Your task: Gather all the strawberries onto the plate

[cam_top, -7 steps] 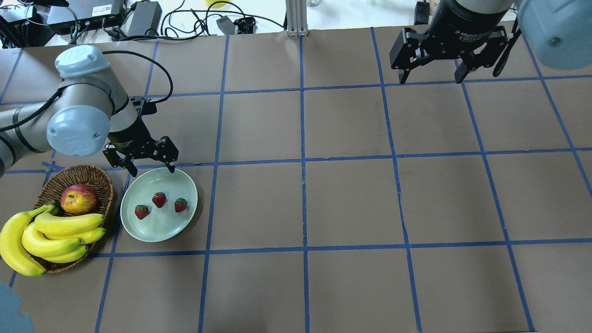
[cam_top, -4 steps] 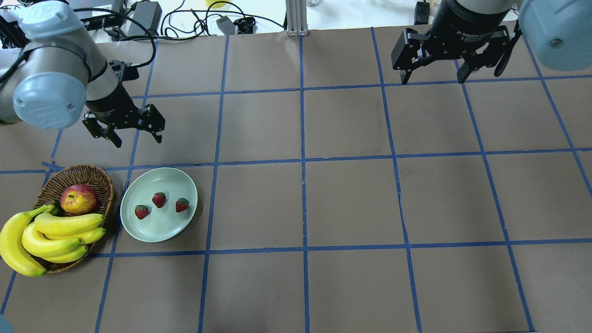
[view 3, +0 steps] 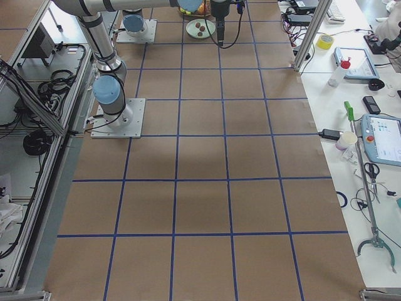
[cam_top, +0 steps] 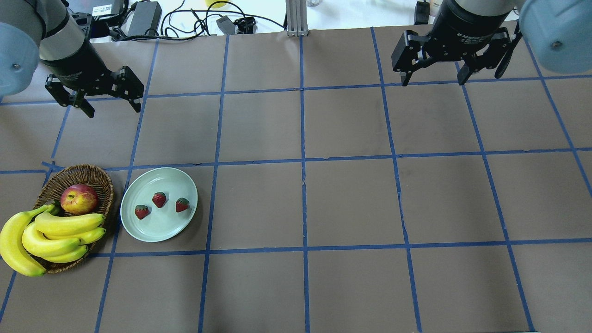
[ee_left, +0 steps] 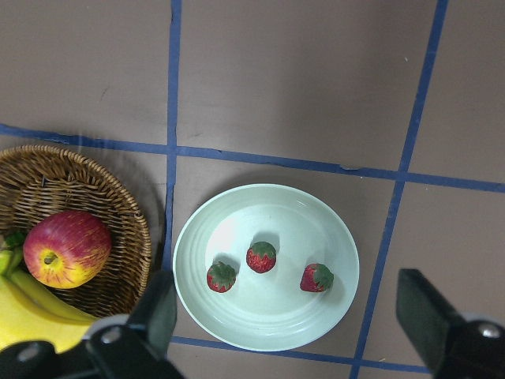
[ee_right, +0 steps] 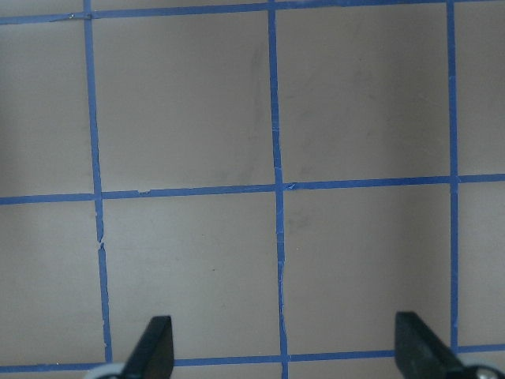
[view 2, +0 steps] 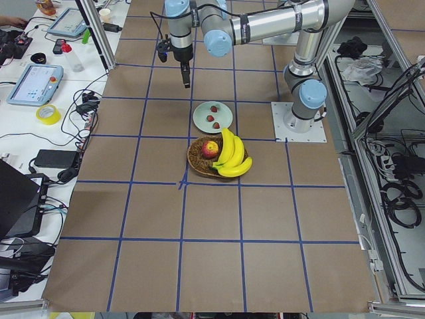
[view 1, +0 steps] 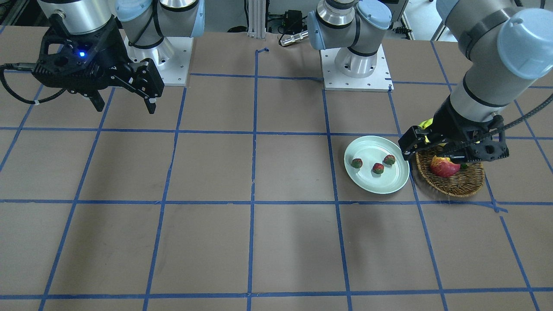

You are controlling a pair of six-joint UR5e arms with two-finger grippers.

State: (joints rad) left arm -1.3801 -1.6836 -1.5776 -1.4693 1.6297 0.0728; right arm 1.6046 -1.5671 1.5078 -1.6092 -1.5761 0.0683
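Note:
Three strawberries (cam_top: 159, 200) lie inside the pale mint plate (cam_top: 162, 227) at the table's near left. They also show in the left wrist view (ee_left: 261, 257) on the plate (ee_left: 260, 324). My left gripper (cam_top: 112, 111) is open and empty, raised well behind the plate, apart from it. Its fingertips (ee_left: 162, 304) frame the bottom of the left wrist view. My right gripper (cam_top: 432, 82) is open and empty over bare table at the far right. It also shows in the front-facing view (view 1: 125, 109).
A brown wicker basket (cam_top: 99, 178) stands just left of the plate, holding a red-yellow apple (cam_top: 79, 198) and a bunch of bananas (cam_top: 51, 233). Cables and power bricks (cam_top: 143, 18) lie beyond the table's far edge.
My left gripper has moved from the plate's far rim up and back toward the far left, still open. The strawberries, the plate and the right arm have not moved.

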